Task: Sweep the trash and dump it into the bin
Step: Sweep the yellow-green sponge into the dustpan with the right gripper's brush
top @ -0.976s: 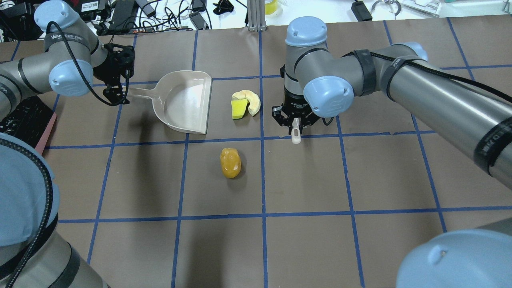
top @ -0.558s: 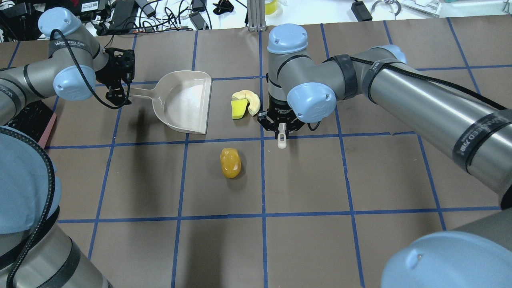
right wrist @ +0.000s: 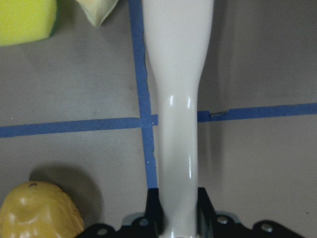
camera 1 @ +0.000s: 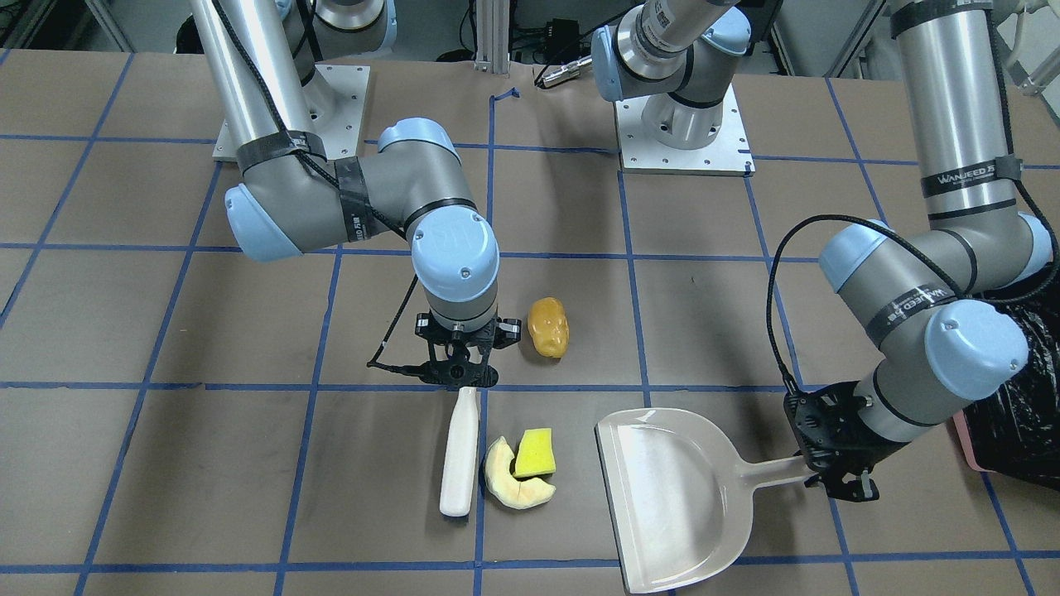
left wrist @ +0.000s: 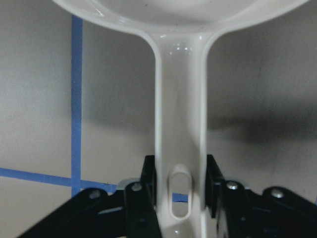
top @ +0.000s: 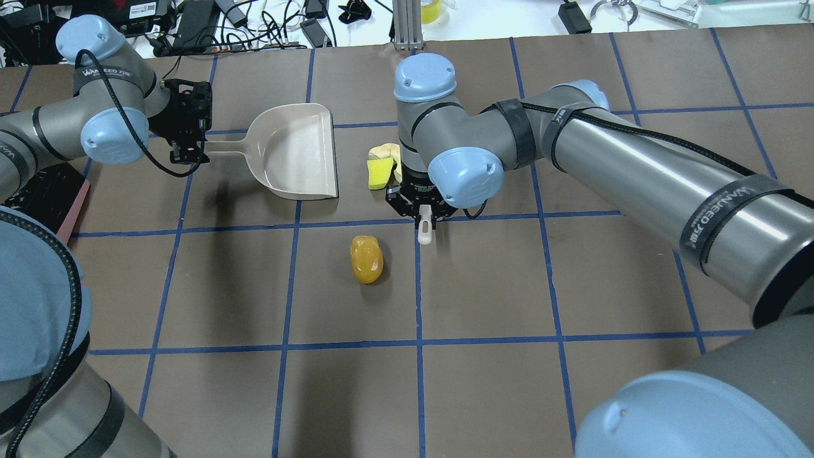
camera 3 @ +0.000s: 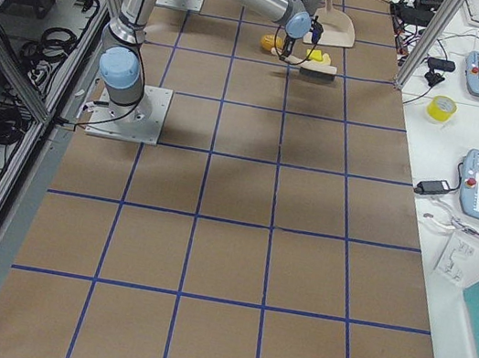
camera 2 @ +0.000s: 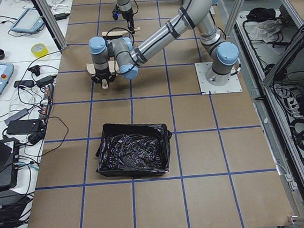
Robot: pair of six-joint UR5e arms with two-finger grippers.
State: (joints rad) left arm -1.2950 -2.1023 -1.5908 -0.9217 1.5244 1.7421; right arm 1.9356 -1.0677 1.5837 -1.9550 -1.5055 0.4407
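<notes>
My right gripper [camera 1: 458, 382] is shut on the handle of the beige brush [camera 1: 460, 451], whose head lies just beside the pale crescent slice [camera 1: 513, 488] and the yellow sponge block [camera 1: 535, 453]. The orange-yellow potato-like piece [top: 367, 259] lies apart, nearer the robot, left of the right gripper [top: 424, 219]. My left gripper [top: 189, 149] is shut on the handle of the beige dustpan [top: 299, 152], its mouth facing the sponge [top: 380, 173]. The bin [camera 2: 134, 156], lined with black plastic, stands at the table's left end.
Blue tape lines grid the brown table. Cables and devices lie beyond the far edge, with an aluminium post [top: 407, 25] there. The arm bases [camera 1: 683, 124] stand at the robot's side of the table. The bin's edge [camera 1: 1014, 414] shows behind the left arm.
My right gripper has carried the brush left, up to the slice and sponge. My left gripper has shifted the dustpan slightly away from the robot and turned it.
</notes>
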